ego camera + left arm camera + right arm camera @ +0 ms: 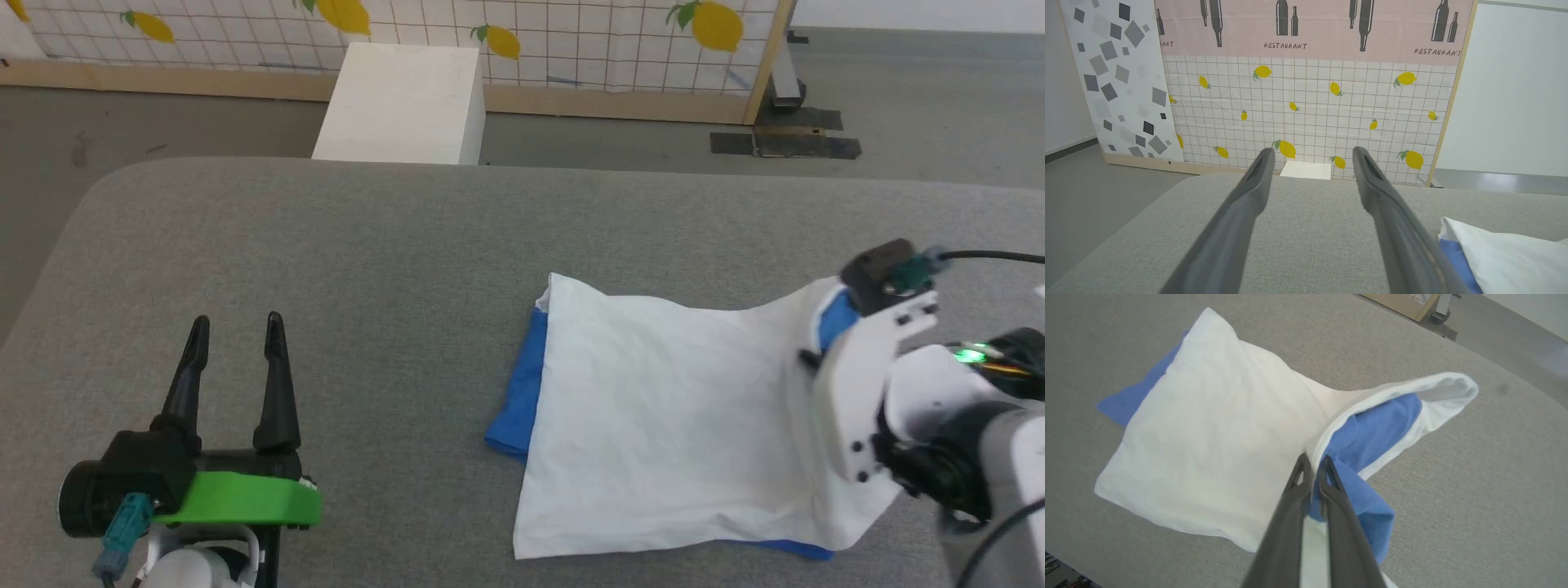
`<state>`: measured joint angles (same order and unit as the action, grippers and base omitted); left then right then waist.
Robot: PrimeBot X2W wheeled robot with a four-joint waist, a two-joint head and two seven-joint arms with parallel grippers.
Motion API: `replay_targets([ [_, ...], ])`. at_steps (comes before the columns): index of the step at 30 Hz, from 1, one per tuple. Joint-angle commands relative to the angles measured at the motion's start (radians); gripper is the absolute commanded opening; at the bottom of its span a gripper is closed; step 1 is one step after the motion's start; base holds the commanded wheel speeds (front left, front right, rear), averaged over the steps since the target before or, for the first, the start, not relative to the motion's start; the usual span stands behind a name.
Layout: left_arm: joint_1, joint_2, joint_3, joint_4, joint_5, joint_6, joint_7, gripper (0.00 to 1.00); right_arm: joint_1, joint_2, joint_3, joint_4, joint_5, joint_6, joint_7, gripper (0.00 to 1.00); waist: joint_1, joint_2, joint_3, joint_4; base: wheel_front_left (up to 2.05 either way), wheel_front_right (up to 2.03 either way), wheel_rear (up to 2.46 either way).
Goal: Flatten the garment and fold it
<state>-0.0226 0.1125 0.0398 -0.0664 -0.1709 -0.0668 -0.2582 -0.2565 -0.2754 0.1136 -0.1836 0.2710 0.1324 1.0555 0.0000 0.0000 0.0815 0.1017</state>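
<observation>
1. The grey fabric-covered bench (pixel 326 245) took up most of the head view, and its rounded far-left corner stood out against the grey floor.
2. Beyond the far edge stood a panel (pixel 1310 102) printed with a white grid and yellow lemons. In the left wrist view a pink band of dark bottles ran above the grid.
3. The garment (pixel 653 408) lay on the right half of the bench with its creased white body uppermost. Blue sleeve cloth poked out along its left side and at its near edge.
4. A white box (pixel 400 102) stood on the floor just past the bench's far edge, in front of the panel.
5. The right gripper (pixel 1314 461) was at the garment's right side, its jaws together and clamped on a white edge of the cloth. The cloth rose there in a lifted fold with blue showing inside.
6. The left gripper (pixel 237 318) hung over bare bench at the near left, well apart from the garment, its jaws wide apart.
</observation>
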Motion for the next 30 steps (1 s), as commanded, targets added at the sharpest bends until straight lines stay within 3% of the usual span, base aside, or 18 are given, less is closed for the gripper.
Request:
replay_targets([
  [1,0.008,-0.007,0.000,-0.002,0.004,-0.007,-0.004,1.00,-0.025,0.018,0.022,0.004,0.010,-0.002,-0.011,0.00,0.0000,0.0000,0.003,0.012,0.00,0.00,0.00],
  [14,-0.033,-0.030,-0.015,0.028,-0.004,-0.037,-0.004,1.00,-0.210,0.159,0.216,0.322,0.017,-0.002,-0.127,0.00,0.0000,0.0000,0.071,0.160,0.00,0.00,0.00],
  [19,-0.046,-0.039,-0.017,0.043,-0.010,-0.044,-0.004,1.00,-0.261,0.195,0.226,0.471,0.003,-0.002,-0.178,0.00,0.0000,0.0000,0.102,0.218,0.00,0.00,0.00],
  [26,-0.053,-0.046,-0.012,0.053,-0.012,-0.052,-0.004,1.00,-0.294,0.219,0.205,0.672,-0.032,-0.002,-0.225,0.00,0.0000,0.0000,0.111,0.243,0.00,0.00,0.00],
  [27,-0.054,-0.047,-0.011,0.054,-0.011,-0.053,-0.004,1.00,-0.299,0.221,0.210,0.688,-0.033,-0.002,-0.247,0.13,0.0000,0.0000,0.109,0.243,0.00,0.00,0.00],
  [28,-0.054,-0.048,-0.009,0.054,-0.009,-0.053,-0.004,1.00,-0.303,0.222,0.217,0.698,-0.027,-0.002,-0.262,0.88,0.0000,0.0000,0.106,0.240,0.00,0.00,0.00],
  [29,-0.052,-0.049,-0.006,0.053,-0.008,-0.053,-0.004,1.00,-0.308,0.223,0.229,0.703,-0.011,-0.002,-0.282,1.00,0.0000,0.0000,0.103,0.232,0.00,0.00,0.00],
  [30,-0.051,-0.049,-0.006,0.053,-0.007,-0.054,-0.004,1.00,-0.313,0.224,0.243,0.702,0.009,-0.002,-0.295,1.00,0.0000,0.0000,0.101,0.226,0.00,0.00,0.00],
])
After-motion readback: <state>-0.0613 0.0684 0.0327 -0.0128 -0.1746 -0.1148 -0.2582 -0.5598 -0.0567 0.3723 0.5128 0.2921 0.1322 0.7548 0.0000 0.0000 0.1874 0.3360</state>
